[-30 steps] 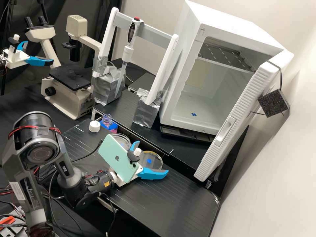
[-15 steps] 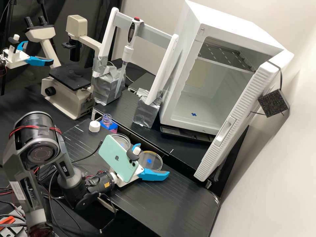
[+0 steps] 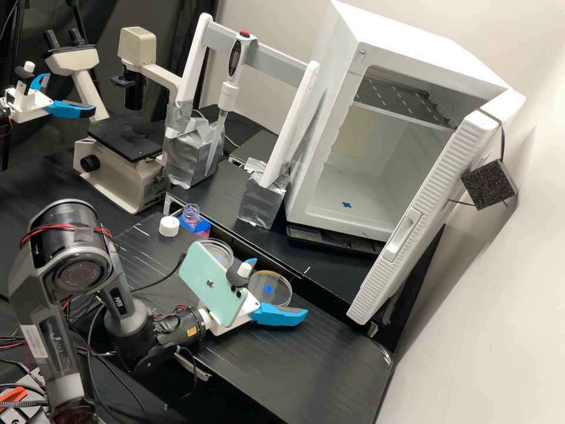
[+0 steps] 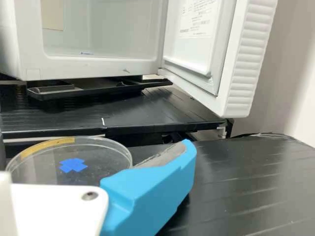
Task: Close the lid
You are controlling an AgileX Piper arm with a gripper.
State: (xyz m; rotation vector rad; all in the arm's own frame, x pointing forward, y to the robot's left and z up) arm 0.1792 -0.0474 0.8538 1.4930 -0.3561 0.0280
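My gripper (image 3: 281, 286) stands open low over the front bench in the high view, its blue fingers on either side of a round clear dish (image 3: 269, 289) with a blue mark. A phone on the gripper's mount partly hides the far finger. Behind the phone sits another clear dish (image 3: 219, 250), partly covered. I cannot tell which piece is the lid. In the wrist view the gripper (image 4: 147, 191) has one finger beside the right rim of the dish (image 4: 73, 164); the mount hides part of the near rim. Whether finger and dish touch is unclear.
Near the step stand an uncapped bottle (image 3: 191, 217) in a blue holder and a white cap (image 3: 169, 226). A white cabinet (image 3: 329, 147) has its door (image 3: 424, 206) swung wide. Foil-wrapped stand feet (image 3: 262, 197) and a microscope (image 3: 123, 171) are further back.
The fingertips have moved slightly right and down in the high view, with their spacing much the same. The marked dish has shifted a little to the right. The phone has tilted slightly.
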